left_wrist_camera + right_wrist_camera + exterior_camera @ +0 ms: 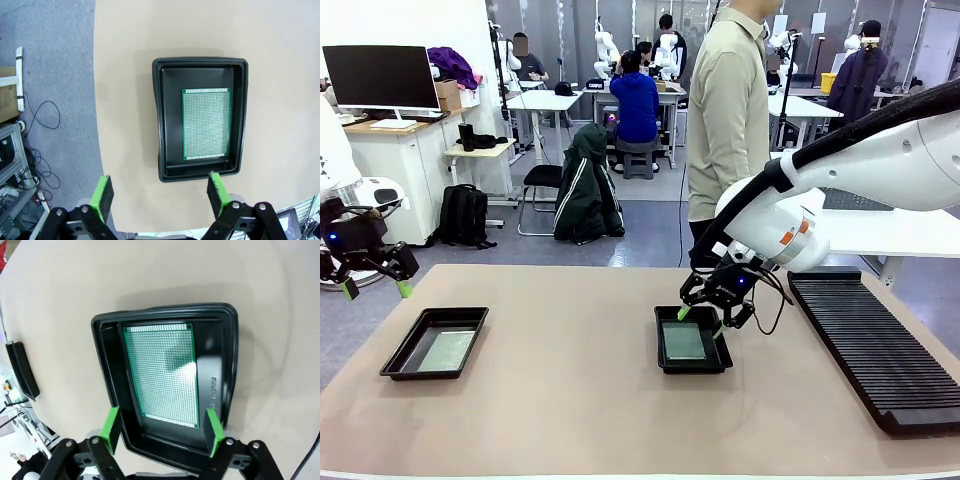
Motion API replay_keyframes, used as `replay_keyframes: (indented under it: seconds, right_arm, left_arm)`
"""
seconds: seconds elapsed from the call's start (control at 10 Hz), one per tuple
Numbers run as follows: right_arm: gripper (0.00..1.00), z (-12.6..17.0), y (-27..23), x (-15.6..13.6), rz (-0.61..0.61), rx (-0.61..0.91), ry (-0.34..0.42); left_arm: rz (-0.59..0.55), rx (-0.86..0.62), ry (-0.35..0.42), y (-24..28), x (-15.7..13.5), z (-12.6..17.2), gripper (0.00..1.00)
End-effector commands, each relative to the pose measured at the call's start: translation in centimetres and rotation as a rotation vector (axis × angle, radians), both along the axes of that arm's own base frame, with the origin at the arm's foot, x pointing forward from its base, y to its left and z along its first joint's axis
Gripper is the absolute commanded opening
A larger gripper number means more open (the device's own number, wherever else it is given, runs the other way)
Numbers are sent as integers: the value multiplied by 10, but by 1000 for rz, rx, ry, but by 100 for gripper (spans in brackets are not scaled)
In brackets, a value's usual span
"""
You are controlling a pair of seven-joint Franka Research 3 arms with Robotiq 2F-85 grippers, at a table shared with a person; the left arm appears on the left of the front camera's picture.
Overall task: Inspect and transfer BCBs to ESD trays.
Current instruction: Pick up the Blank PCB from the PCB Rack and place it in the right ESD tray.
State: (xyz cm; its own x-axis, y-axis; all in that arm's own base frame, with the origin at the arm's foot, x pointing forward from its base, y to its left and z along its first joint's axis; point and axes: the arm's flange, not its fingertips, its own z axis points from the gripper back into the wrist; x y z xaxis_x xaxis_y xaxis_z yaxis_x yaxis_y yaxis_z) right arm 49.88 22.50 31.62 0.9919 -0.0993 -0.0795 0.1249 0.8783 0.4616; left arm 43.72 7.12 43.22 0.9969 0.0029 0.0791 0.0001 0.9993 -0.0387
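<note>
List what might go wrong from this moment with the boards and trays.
1. The right gripper hangs open just above the middle tray; lifting off crooked, a finger might clip the rim and shift the tray.
2. The board in that tray sits off to one side, so a knock may slide it.
3. The left tray lies near the table edge; a nudge from the left gripper might push it off.

Right hand [701, 318] hangs just above the far rim of the middle tray [663, 364] on the worktop [570, 400]; a board [683, 342] lies in it, below the fingers. Slotted rack [875, 345] lies to its right. Left hand [373, 287] hangs beyond the worktop's left edge, the second tray [408, 362] with its board [447, 350] near it.
</note>
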Motion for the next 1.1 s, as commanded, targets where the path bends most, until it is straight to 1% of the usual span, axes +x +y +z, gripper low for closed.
replay_keyframes:
  seconds: [0.0,0.1,0.3,0.6,1.0]
  right_arm:
    - [92,16,8,-8,-17,-63,-3]
    - [100,23,8,-14,-8,-77,-19]
    - [100,34,6,-24,-18,-99,-31]
    - [100,57,6,-39,6,-163,-55]
    - [100,81,14,-48,12,-271,-64]
  left_arm:
    - [1,2,-10,0,-1,-2,100]
    - [1,2,-10,0,-1,-2,100]
    - [1,2,-10,0,-1,-2,100]
    - [1,2,-10,0,-1,-2,100]
    - [1,2,-10,0,-1,-2,100]
